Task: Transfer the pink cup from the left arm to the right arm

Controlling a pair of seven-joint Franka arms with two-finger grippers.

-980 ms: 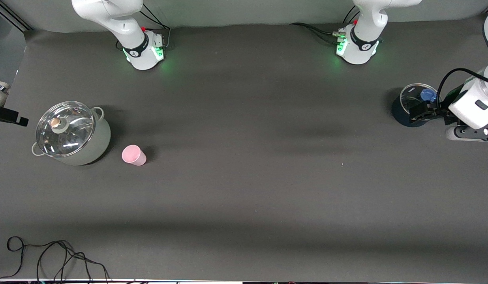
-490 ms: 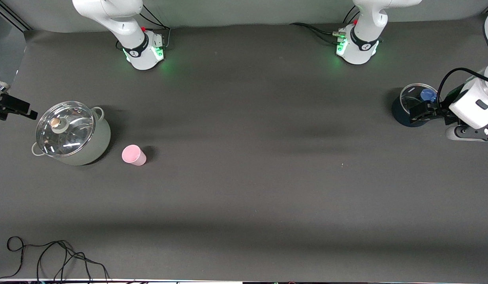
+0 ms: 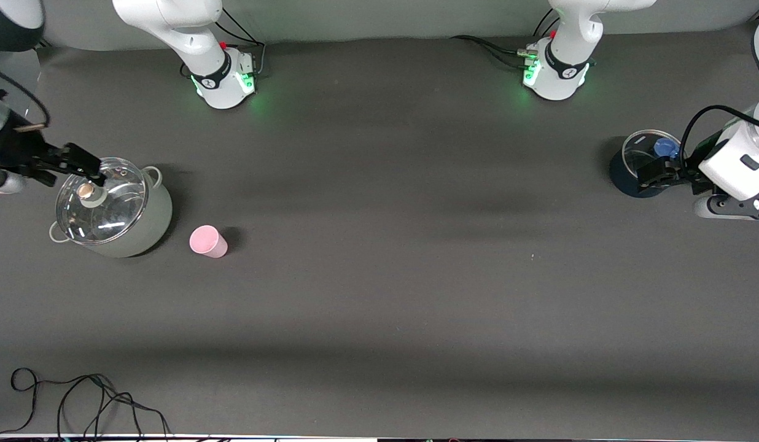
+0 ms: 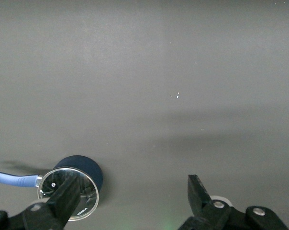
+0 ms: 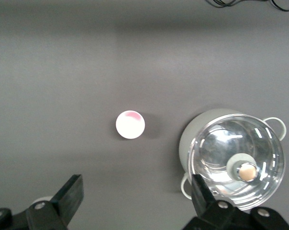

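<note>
The pink cup stands on the table beside a pale grey-green pot, toward the right arm's end. It also shows in the right wrist view, seen from above, apart from the fingers. My right gripper is open and empty, up over the edge of that pot's glass lid; in its own view bare table lies between the fingers. My left gripper is open and empty over a dark blue pot at the left arm's end, and shows in its own view.
The grey-green pot has two loop handles and a glass lid with a knob. The dark blue pot carries a glass lid and a blue handle. Black cables lie at the table corner nearest the front camera.
My right gripper has come in from the table's end and now hangs over the edge of the grey-green pot's lid. The left arm and the cup have not moved.
</note>
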